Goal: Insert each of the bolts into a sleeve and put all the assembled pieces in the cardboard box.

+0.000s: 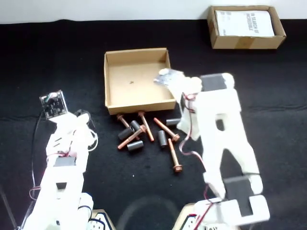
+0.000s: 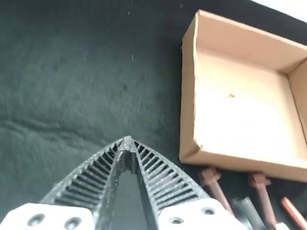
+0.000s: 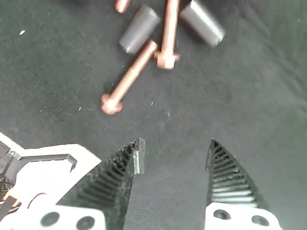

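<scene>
The open cardboard box [image 1: 136, 81] sits empty at mid-table. Just in front of it lie several loose copper bolts [image 1: 174, 155] and dark grey sleeves [image 1: 135, 145], none joined. My left gripper [image 2: 127, 142] is shut with nothing in it and hangs over bare cloth beside the near left corner of the cardboard box [image 2: 189, 91]; bolt heads [image 2: 209, 176] show past that corner. My right gripper [image 3: 174, 147] is open and holds nothing. It hovers over the cloth a short way from a bolt [image 3: 132, 72] and a sleeve [image 3: 139, 28]. The right arm [image 1: 218, 115] stands right of the pile.
A second cardboard box [image 1: 246, 42] holding a printed sheet stands at the back right corner. The left arm [image 1: 64, 148] stretches along the left side with a loose cable loop [image 1: 92, 139]. Black cloth covers the table.
</scene>
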{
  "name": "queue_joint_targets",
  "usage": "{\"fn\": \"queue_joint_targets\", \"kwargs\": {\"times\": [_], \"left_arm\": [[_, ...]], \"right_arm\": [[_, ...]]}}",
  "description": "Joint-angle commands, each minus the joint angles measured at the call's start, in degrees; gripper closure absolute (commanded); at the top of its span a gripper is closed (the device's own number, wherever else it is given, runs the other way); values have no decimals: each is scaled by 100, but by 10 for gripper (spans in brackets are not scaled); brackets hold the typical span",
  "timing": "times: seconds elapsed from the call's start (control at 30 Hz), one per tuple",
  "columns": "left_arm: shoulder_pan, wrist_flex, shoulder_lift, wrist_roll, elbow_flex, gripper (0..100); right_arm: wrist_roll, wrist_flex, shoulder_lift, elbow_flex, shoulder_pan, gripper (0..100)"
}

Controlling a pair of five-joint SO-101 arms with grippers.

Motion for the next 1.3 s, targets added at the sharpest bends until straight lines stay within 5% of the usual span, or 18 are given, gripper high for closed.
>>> {"fn": "queue_joint_targets", "kwargs": {"times": [0.0, 0.43, 0.8, 1.27], "left_arm": [[-48, -422, 13, -273, 48, 986], [-66, -440, 13, -369, 31, 986], [-66, -440, 13, -369, 22, 986], [-66, -422, 13, -369, 22, 986]], "right_arm": [[747, -505, 602, -268, -92, 796], [1855, -549, 2615, -1895, -119, 796], [1864, 110, 4040, -3662, -532, 796], [1653, -242, 5042, -3776, -453, 800]]}}
